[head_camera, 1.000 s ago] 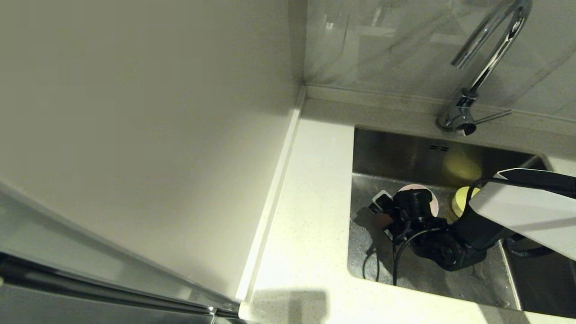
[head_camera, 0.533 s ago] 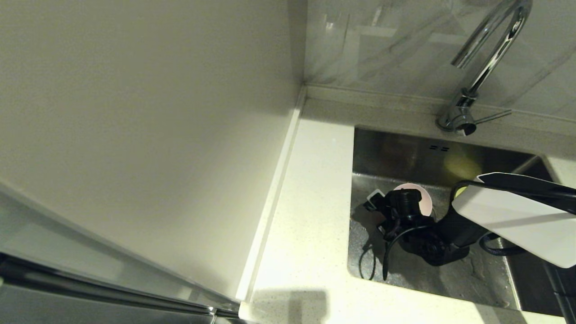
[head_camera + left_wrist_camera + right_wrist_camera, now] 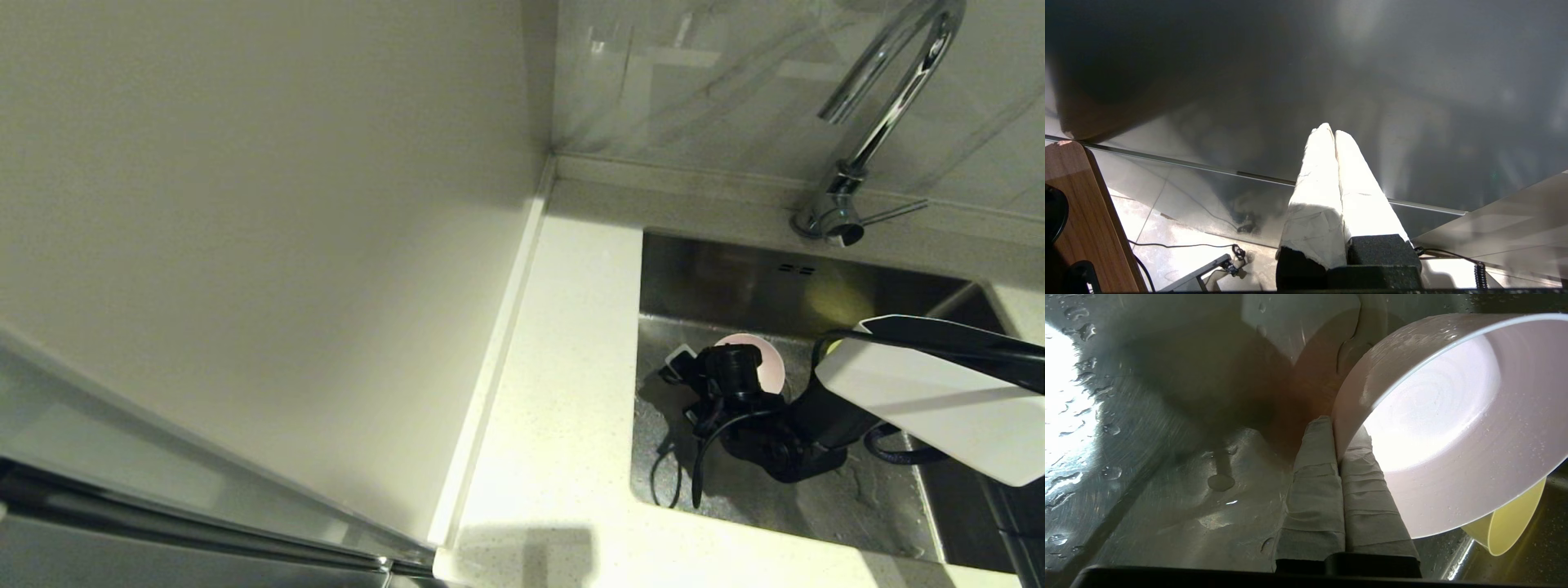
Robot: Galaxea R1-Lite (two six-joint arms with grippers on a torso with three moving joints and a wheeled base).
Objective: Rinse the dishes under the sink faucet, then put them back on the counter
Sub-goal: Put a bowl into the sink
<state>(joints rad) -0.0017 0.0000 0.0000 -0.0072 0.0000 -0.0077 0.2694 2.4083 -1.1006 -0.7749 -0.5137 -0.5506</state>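
dim head view, shadowed sink [image 3: 816, 506] | glare on left gripper [image 3: 1331, 132] | sharp focus, pink bowl [image 3: 1453, 428] overexposed

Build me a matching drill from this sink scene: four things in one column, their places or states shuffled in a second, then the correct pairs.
Things:
1. pale pink round bowl
2. yellow round bowl
3. left tool
4. shiny chrome gooseneck faucet

States:
A. shut on nothing, away from the sink
B. rim pinched by the right tool inside the brushed steel sink
C. on the white speckled counter behind the basin
D. partly hidden behind the pink bowl

Pairs: 1-B, 2-D, 3-A, 4-C
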